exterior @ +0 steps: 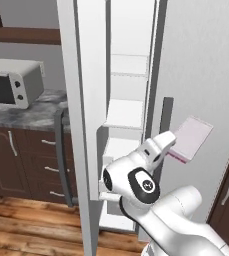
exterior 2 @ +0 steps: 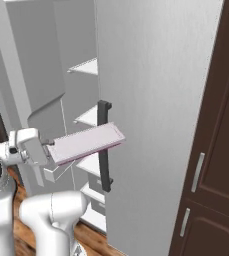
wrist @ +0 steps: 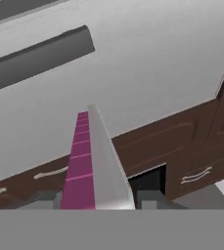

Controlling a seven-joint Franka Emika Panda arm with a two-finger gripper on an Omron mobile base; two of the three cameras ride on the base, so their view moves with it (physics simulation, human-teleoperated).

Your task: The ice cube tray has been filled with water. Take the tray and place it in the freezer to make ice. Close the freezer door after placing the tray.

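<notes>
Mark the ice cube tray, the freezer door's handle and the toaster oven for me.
ice cube tray [exterior 2: 86, 143]: right base view, middle of its pale top face.
freezer door handle [exterior: 61, 155]: left base view, midway down the dark vertical bar.
toaster oven [exterior: 28, 80]: left base view, its light grey right side panel.

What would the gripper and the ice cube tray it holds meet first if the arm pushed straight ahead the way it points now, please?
Most likely the closed right fridge door: the ice cube tray in the gripper points at it, beside its handle, not into the freezer. Depth is unclear.

freezer door [exterior: 81, 125] cropped above, freezer [exterior: 128, 90] interior partly hidden
</notes>
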